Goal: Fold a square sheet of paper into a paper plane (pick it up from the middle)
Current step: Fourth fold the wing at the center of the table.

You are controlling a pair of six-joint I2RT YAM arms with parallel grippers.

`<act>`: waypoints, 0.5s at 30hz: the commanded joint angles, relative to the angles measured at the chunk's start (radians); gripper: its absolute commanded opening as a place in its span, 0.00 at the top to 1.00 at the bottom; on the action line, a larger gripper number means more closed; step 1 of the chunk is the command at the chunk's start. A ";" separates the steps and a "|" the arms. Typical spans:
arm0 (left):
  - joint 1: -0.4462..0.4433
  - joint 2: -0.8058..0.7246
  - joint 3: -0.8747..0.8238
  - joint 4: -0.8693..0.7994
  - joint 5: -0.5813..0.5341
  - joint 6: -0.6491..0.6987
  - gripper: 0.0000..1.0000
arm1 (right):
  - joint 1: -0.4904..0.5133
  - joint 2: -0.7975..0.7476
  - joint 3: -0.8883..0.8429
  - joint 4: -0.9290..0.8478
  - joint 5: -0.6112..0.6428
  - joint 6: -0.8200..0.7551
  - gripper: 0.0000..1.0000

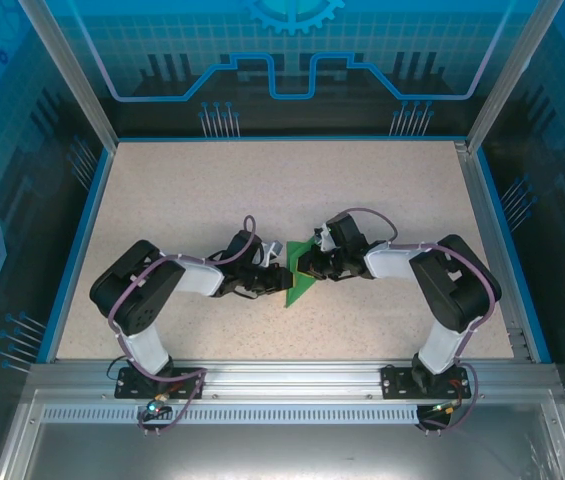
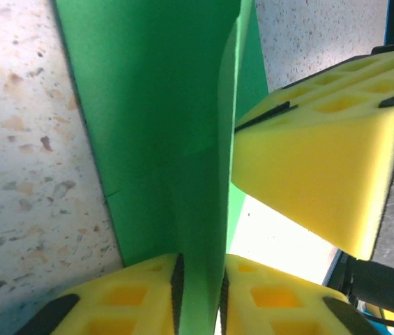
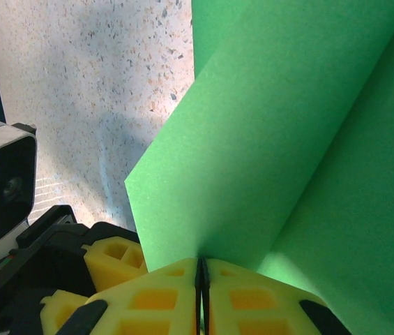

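The bright green paper plane (image 1: pixel 298 287) is a folded pointed triangle at the table's middle, tip toward the near edge, held between both grippers. My right gripper (image 1: pixel 312 266) is shut on a folded edge of it; in the right wrist view the pads meet at the crease (image 3: pixel 201 279) and green flaps (image 3: pixel 287 139) fan out above. My left gripper (image 1: pixel 282 274) stands slightly open around an upright fold (image 2: pixel 200 293) of the plane. One flap (image 2: pixel 148 105) lies flat on the table. The right gripper's yellow finger (image 2: pixel 322 160) is just beyond.
The speckled beige table (image 1: pixel 192 200) has a blue rim and metal frame posts at its corners. Both arms bend inward toward the centre. The left gripper's yellow finger (image 3: pixel 113 258) and its camera housing (image 3: pixel 1 181) sit close beside the right gripper.
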 commanded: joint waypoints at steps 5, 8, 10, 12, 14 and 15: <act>0.004 0.006 0.000 -0.029 0.029 0.022 0.70 | 0.013 0.011 0.037 -0.019 0.008 0.001 0.89; -0.004 -0.006 0.002 -0.051 0.026 0.036 0.70 | 0.014 0.012 0.040 -0.021 0.010 0.001 0.88; -0.010 -0.012 0.006 -0.080 0.014 0.049 0.71 | 0.014 0.013 0.042 -0.025 0.009 0.000 0.88; -0.012 -0.017 0.003 -0.090 0.001 0.053 0.74 | 0.013 0.014 0.042 -0.027 0.008 -0.001 0.88; -0.013 -0.019 0.000 -0.096 -0.009 0.053 0.77 | 0.014 0.015 0.042 -0.034 0.010 -0.004 0.88; -0.011 -0.020 -0.002 -0.090 -0.008 0.050 0.79 | 0.014 0.015 0.043 -0.039 0.012 -0.007 0.88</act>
